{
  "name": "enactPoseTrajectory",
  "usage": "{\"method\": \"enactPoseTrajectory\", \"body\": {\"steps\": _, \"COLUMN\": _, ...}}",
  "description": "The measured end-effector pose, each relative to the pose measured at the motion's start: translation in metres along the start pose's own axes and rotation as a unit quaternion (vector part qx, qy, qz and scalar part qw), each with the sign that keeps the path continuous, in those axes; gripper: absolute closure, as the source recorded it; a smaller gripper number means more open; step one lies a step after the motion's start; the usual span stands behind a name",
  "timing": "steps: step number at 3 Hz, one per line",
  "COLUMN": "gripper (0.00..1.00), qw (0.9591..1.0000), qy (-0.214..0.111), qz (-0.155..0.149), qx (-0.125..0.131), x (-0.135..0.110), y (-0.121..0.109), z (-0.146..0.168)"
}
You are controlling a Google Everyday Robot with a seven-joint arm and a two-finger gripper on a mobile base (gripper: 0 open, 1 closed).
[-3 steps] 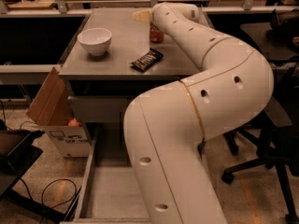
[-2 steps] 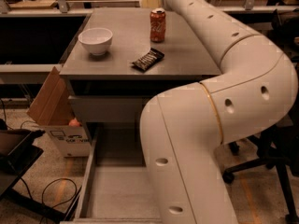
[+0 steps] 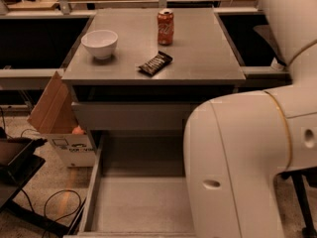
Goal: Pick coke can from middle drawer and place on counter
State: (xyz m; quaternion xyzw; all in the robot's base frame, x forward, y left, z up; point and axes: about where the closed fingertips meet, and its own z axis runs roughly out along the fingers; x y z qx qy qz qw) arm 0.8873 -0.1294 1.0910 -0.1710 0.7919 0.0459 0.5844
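The coke can [image 3: 165, 28], orange-red with a silver lid, stands upright on the grey counter [image 3: 198, 58] near its middle. The middle drawer [image 3: 138, 202] is pulled out below the cabinet, and the part of its grey floor that shows is bare. My white arm [image 3: 257, 152] fills the right side of the camera view and rises out of the top right corner. My gripper is out of view.
A white bowl [image 3: 100, 43] stands on the counter's left side. A dark snack-bar wrapper [image 3: 155, 63] lies near the counter's front middle. A cardboard box [image 3: 59, 128] sits on the floor left of the cabinet. Cables lie on the floor at lower left.
My arm has drawn back from the can to the right and up, its gripper out of view. The can stays standing on the counter.
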Motion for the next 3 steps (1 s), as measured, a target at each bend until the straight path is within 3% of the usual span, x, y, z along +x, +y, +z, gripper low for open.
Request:
{"method": "enactPoseTrajectory", "body": {"steps": 1, "gripper": 0.00, "qw": 0.9979, "qy": 0.061, "qz": 0.008, "qx": -0.020, "x": 0.004, "y": -0.020, "z": -0.087}}
{"method": "enactPoseTrajectory", "body": {"steps": 2, "gripper": 0.00, "qw": 0.9884, "qy": 0.141, "qz": 0.050, "qx": -0.025, "x": 0.043, "y": -0.032, "z": -0.139}}
{"method": "enactPoseTrajectory", "body": {"steps": 3, "gripper": 0.00, "qw": 0.9763, "qy": 0.193, "qz": 0.097, "qx": -0.018, "x": 0.081, "y": -0.046, "z": -0.175}}
